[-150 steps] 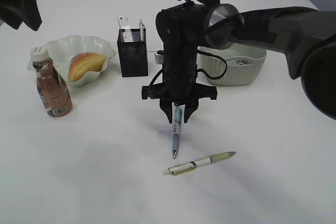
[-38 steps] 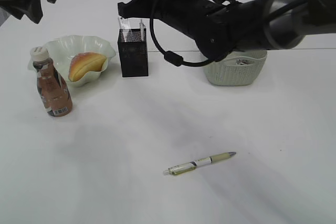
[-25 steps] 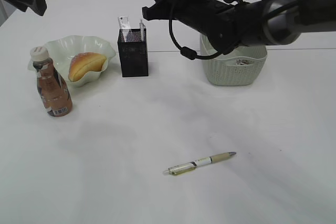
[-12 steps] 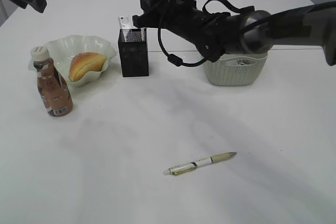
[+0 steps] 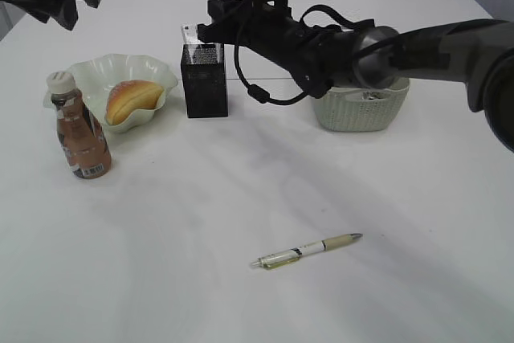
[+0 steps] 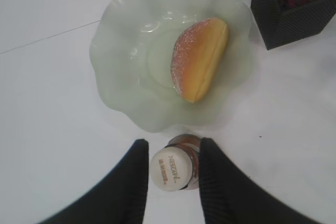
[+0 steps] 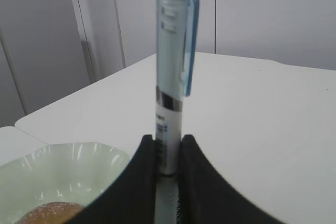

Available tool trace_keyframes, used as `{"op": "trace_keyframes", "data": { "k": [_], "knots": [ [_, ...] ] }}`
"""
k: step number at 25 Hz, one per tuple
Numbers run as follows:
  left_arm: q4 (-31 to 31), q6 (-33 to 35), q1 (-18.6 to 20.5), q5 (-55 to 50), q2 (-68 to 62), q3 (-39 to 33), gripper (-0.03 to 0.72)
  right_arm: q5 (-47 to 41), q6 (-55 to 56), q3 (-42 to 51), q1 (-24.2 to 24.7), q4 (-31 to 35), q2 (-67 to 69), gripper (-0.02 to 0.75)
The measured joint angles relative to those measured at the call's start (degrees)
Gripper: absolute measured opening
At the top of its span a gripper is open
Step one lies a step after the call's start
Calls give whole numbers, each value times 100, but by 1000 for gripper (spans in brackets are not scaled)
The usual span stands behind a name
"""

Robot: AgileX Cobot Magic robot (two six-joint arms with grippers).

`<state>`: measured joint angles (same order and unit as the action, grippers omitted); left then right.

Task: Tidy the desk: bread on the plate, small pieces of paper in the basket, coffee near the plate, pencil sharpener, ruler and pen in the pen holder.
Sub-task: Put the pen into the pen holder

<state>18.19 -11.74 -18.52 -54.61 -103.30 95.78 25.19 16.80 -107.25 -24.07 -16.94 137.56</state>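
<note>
Blue-clipped pen [image 7: 170, 72] stands upright, pinched tight btwn right gripper [image 7: 167, 153] fingers, top centre of ext. view, just above black mesh pen holder [image 5: 204, 79]. Left gripper [image 6: 170, 174] fingers partly apart, well above coffee bottle [image 6: 176, 168] cap at bottom of wrist view; no contact. Bread [image 5: 131, 99] on plate [image 5: 92, 71], left. Second pen [image 5: 305, 250] lies on table [image 5: 161, 238], lower centre. Basket [image 5: 359, 108] right of holder.

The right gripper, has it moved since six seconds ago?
Yes. The right gripper, shut on the blue pen, went from low over the table's middle up and back to above the pen holder.
</note>
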Motion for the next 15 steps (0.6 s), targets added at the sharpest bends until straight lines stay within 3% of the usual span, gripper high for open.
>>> {"op": "trace_keyframes", "data": {
  "k": [15],
  "knots": [
    [45, -12, 0, 131, -50, 0, 244, -37, 360, -588, 0, -211, 435, 48]
  ]
}}
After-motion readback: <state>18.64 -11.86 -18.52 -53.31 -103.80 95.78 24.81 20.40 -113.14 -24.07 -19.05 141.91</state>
